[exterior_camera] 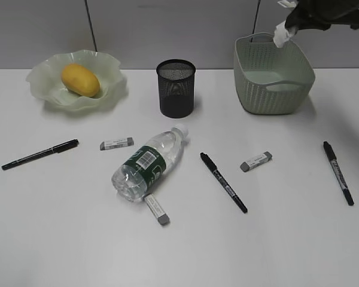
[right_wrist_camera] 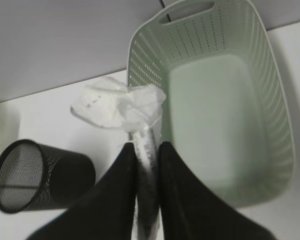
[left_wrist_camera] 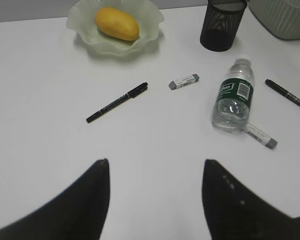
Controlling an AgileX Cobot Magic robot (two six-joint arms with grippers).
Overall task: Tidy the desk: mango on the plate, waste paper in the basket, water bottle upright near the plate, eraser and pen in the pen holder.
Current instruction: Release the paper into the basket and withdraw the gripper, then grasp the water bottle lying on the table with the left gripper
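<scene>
My right gripper [right_wrist_camera: 146,145] is shut on the crumpled waste paper [right_wrist_camera: 119,107] and holds it in the air over the pale green basket [right_wrist_camera: 270,100]. In the exterior view the waste paper [exterior_camera: 281,34] hangs above the basket [exterior_camera: 269,98]. The mango [exterior_camera: 80,79] lies in the ruffled plate [exterior_camera: 45,75]. On its side at mid-desk lies the water bottle [exterior_camera: 148,164]. The black mesh pen holder [exterior_camera: 176,88] stands behind it. My left gripper [left_wrist_camera: 155,162] is open over bare desk [left_wrist_camera: 40,75], holding nothing.
Three black pens lie on the desk: left pen [exterior_camera: 40,154], middle pen [exterior_camera: 223,182], right pen [exterior_camera: 338,172]. Three erasers lie around the bottle: one eraser [exterior_camera: 116,143] to its left, a second eraser [exterior_camera: 255,161] to its right, a third eraser [exterior_camera: 157,209] at its base.
</scene>
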